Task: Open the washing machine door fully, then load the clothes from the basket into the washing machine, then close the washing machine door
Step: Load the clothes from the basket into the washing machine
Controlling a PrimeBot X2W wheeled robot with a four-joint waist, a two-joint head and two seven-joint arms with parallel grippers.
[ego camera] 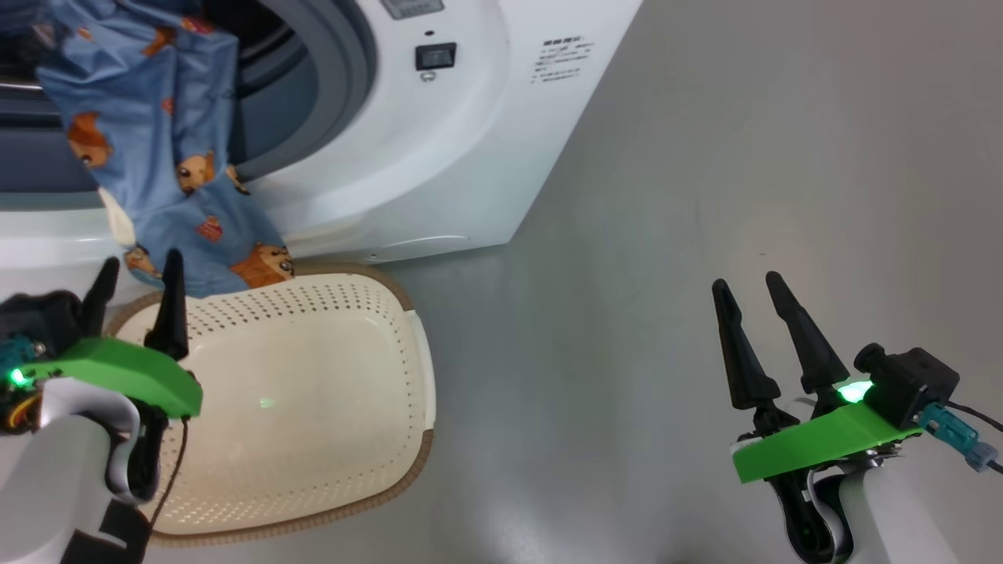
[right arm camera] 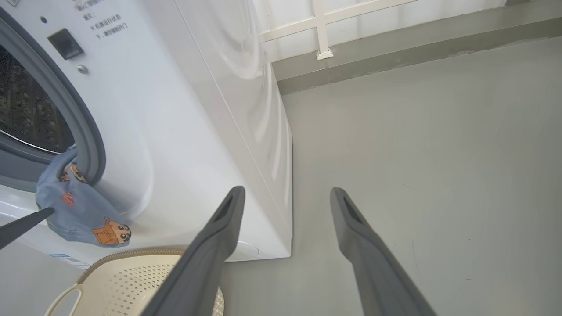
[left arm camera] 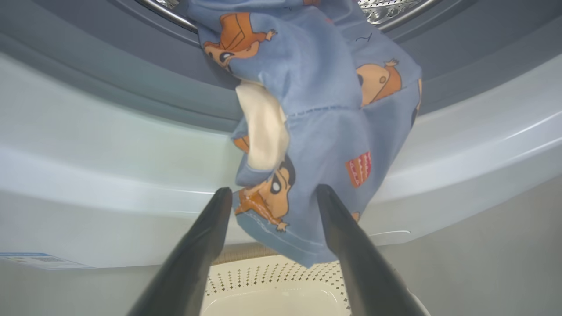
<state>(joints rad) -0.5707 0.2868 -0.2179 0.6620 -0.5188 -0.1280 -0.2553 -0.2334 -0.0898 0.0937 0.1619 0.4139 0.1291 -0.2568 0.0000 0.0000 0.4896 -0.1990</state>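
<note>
The washing machine [ego camera: 439, 157] stands with its round opening uncovered; its door is out of view. A light blue garment of the clothes [ego camera: 172, 157] hangs out of the drum over the grey gasket [ego camera: 345, 70], and its lower end dangles above the far rim of the basket [ego camera: 415, 345]. The basket's cream inside is bare. My left gripper [ego camera: 141, 260] is open over the basket's far left corner. In the left wrist view the garment's hem [left arm camera: 316, 109] hangs between its spread fingertips [left arm camera: 273, 189]. My right gripper [ego camera: 747, 280] is open over the floor, holding nothing.
Grey floor [ego camera: 705, 157] stretches to the right of the machine and basket. A white railing and a wall base [right arm camera: 325, 52] run behind the machine. A small blue label [left arm camera: 35, 260] sits low on the machine's front.
</note>
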